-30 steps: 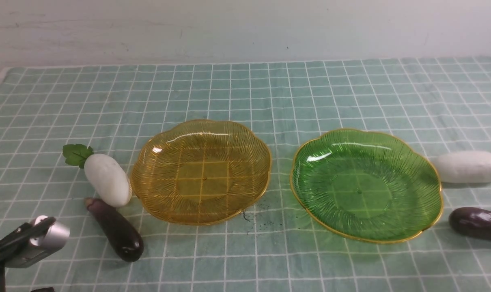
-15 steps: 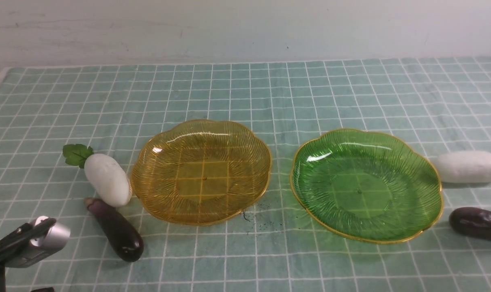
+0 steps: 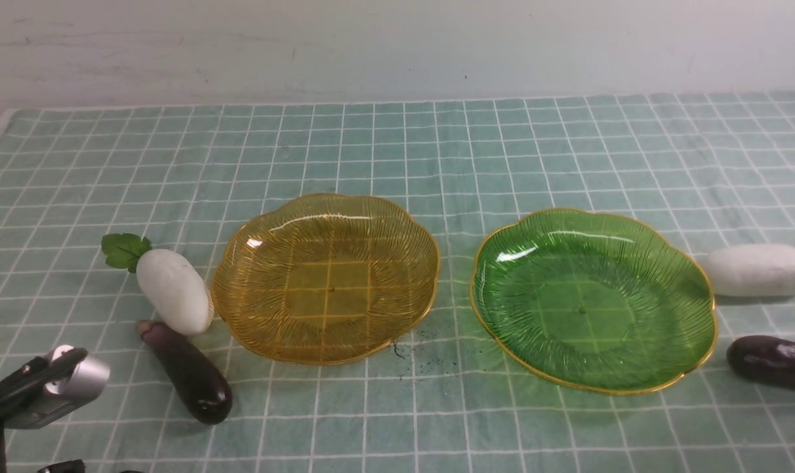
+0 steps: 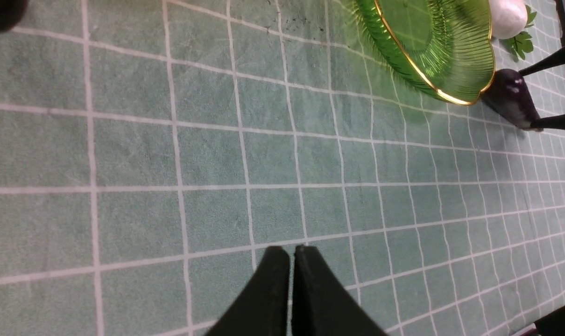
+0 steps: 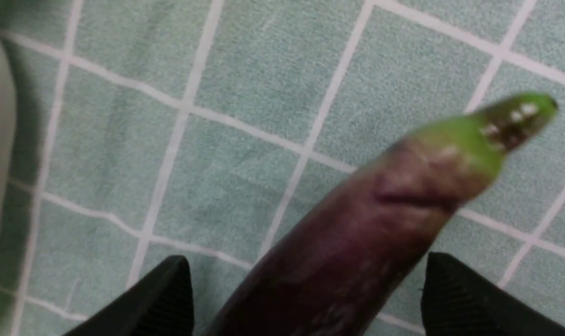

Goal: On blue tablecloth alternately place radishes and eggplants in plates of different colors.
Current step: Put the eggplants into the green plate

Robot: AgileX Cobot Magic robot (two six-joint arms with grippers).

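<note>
Shows, towards the right edge of the blue tablecloth [image 3: 384, 151], a glossy purple-black eggplant [image 5: 338, 252], smooth and rounded, creased by its tapered green stem. Points its stem towards that right edge, its blunt end towards the ribbed, translucent green plate [image 3: 588, 315]; slants lengthwise slightly towards the near edge. Has the right gripper [image 5: 306, 284] spread apart astride it, the left gripper [image 4: 292, 254] closed together.

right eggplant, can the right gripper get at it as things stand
Probably yes: the right gripper looks open, its fingers on either side of the right eggplant, and nothing shows between them and it. The radish lies off to one side.
</note>
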